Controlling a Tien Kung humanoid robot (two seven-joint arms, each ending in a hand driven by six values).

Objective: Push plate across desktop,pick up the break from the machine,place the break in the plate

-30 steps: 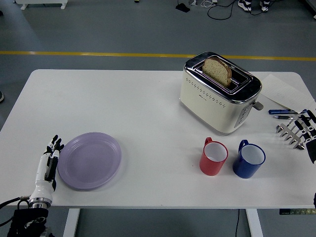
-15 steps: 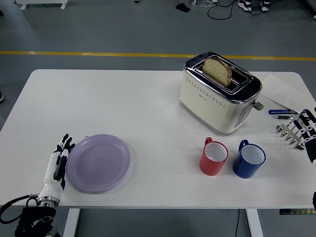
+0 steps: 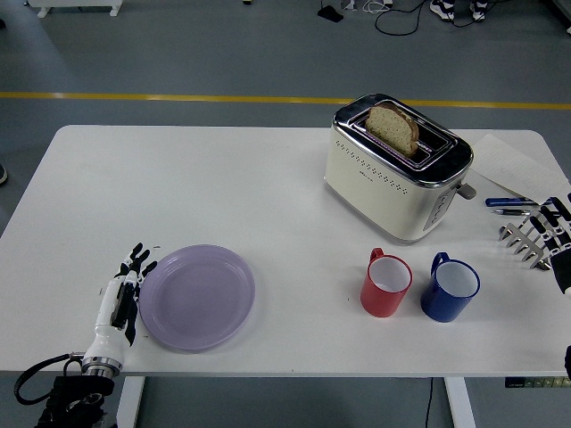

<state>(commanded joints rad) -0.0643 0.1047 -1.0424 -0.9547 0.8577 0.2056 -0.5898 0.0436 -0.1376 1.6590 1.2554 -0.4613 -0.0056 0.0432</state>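
On the white table (image 3: 268, 178), we see the round lilac plastic plate (image 3: 197, 297) slid rightward toward the cream toaster (image 3: 393, 169) by the left hand (image 3: 125, 290), fingers extended together against its rim; the right hand (image 3: 544, 234) rests, fingers spread.

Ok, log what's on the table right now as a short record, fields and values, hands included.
left hand: flat, fingers extended, against the left rim of the plate
right hand: open, at the table's right edge, holding nothing
plate: purple, empty, front left of table
toaster: cream and chrome, back right
bread: one slice standing in the toaster slot
red mug: in front of the toaster
blue mug: right of the red mug
pens: far right, by a paper sheet
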